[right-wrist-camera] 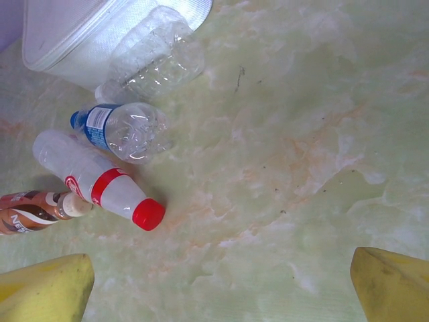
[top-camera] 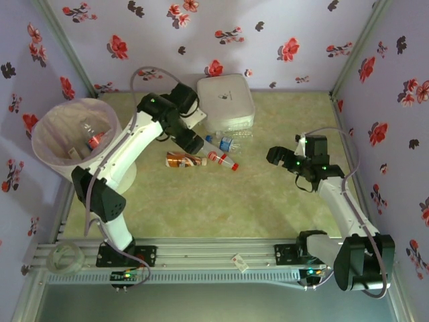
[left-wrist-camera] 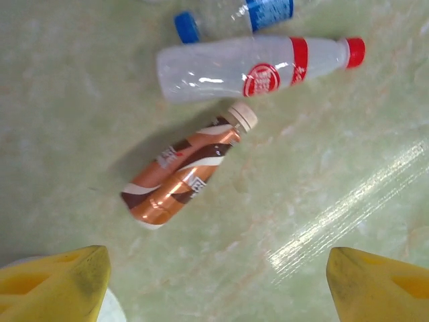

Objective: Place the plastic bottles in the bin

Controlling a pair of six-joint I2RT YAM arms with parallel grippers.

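The left fingers (left-wrist-camera: 53, 278) are hanging wide apart, holding nothing, above the worktop (left-wrist-camera: 335, 174). Just ahead of the gap between them a brown-orange bottle (left-wrist-camera: 181, 176) is lying on its side. Its cream cap is almost touching a clear red-capped bottle (left-wrist-camera: 255, 67) lying crosswise beyond it, and a blue-capped bottle (left-wrist-camera: 231, 15) is lying farther on. The right fingers (right-wrist-camera: 40, 288) are likewise spread and empty. Those same bottles are lying ahead of them and off to their left, and a crushed clear bottle (right-wrist-camera: 154, 60) is resting against a white box (right-wrist-camera: 80, 33) beyond. The bin (top-camera: 43, 137), already holding a few bottles, is standing well apart from both pairs of fingers.
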